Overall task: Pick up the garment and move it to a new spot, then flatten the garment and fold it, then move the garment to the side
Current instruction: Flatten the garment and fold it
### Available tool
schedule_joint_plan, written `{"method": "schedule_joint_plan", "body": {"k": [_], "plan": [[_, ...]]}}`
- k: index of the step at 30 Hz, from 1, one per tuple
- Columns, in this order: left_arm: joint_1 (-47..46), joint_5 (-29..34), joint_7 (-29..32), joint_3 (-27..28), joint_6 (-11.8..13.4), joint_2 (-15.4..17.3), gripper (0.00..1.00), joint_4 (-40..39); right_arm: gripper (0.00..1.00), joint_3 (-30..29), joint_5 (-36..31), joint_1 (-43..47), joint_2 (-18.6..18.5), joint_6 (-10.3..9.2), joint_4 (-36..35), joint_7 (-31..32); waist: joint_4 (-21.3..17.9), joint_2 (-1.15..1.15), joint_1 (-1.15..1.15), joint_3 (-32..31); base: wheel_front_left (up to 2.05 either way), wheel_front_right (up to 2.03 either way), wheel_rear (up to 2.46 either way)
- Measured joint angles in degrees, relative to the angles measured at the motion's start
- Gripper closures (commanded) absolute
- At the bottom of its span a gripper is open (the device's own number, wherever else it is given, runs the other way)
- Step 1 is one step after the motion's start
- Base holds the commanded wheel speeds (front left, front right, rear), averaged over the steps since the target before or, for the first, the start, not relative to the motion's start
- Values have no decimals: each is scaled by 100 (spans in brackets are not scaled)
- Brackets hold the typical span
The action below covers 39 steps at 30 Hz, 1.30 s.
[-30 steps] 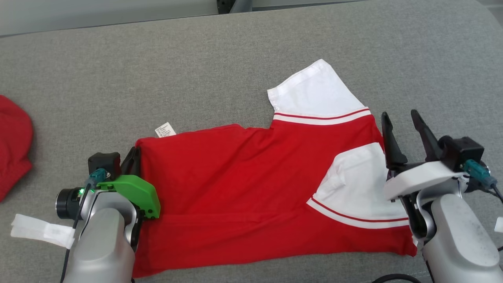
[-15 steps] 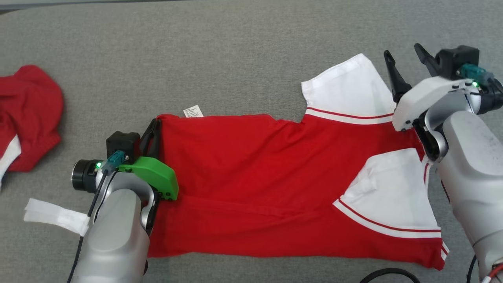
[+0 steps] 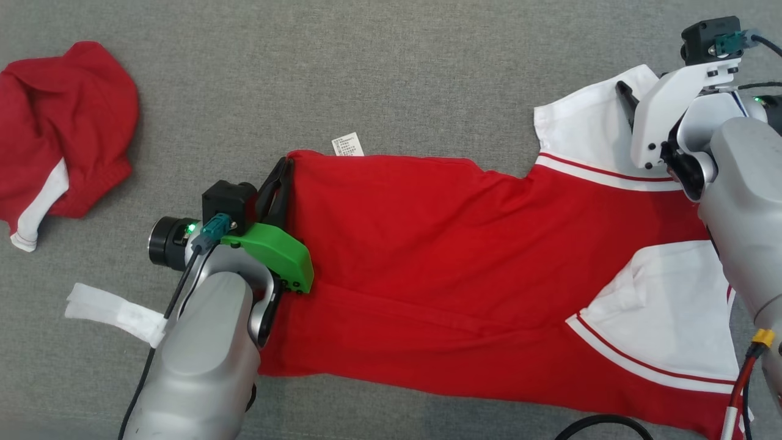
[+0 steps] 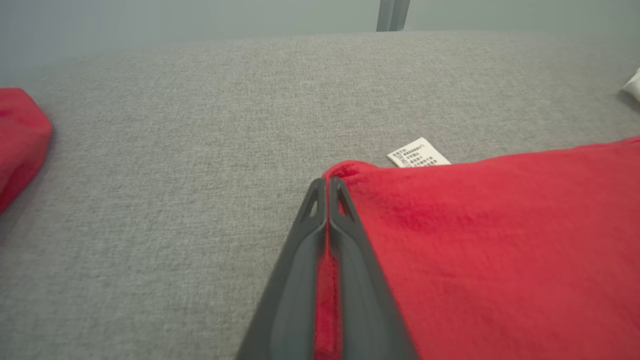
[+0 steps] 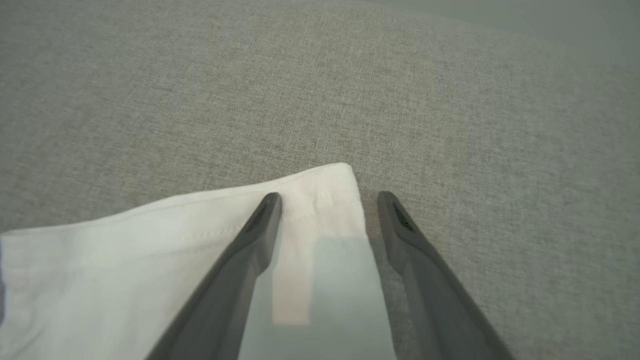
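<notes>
Garment point(image 3: 440, 244) lies spread on worktop point(image 3: 366, 73). Left gripper point(image 4: 327, 182): jaws pressed together, pinching red hem corner beside care label point(image 3: 347, 145). Right gripper point(image 5: 327, 197): jaws spread, straddling white sleeve point(image 3: 586, 128) corner, not gripping. Advise you lower, close on both layers, then lift both ends level to avoid bunching.

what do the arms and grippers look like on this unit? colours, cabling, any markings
Silver-grey forearm shells. Left gripper: green bracket, white tape tag on its cable. Right gripper: white bracket, yellow connector with red wire. Fingers long, dark grey, tapered, triangular cut-outs near tips. Black camera blocks, teal plugs, green LEDs on both wrists.
</notes>
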Motion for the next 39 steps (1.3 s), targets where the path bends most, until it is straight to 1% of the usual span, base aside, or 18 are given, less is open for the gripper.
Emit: {"method": "schedule_joint_plan", "body": {"k": [1,2,5,12,19,24,28,39], "plan": [[-15,-19,-1,-30,13,1,100,-9,58,40,-2,-64,-13,0,69,51,25,0,0,19,0,0,0],[-24,-35,-1,-59,34,1,100,-15,100,66,-1,-121,-19,0,116,75,42,0,0,33,0,0,0],[-30,-82,-1,-102,64,0,100,-22,100,103,33,-204,-27,0,204,-94,48,0,0,43,0,0,0],[-31,-89,-1,-16,120,-2,100,-18,100,135,51,-237,-15,0,365,-777,-62,0,0,-103,0,0,0],[-7,40,0,172,100,11,100,339,100,256,414,14,143,0,372,-1192,-200,0,0,-479,0,0,0],[41,88,0,268,33,80,100,464,100,416,832,357,164,0,120,-1395,-307,0,0,-833,0,0,0],[300,98,0,352,-16,168,100,531,100,559,1204,770,156,0,-129,-1548,-401,0,0,-1141,0,0,0],[1167,144,0,644,-65,357,100,328,100,753,2090,2068,-77,-1,-947,-1919,-728,0,-1,-1918,0,0,0]]}}
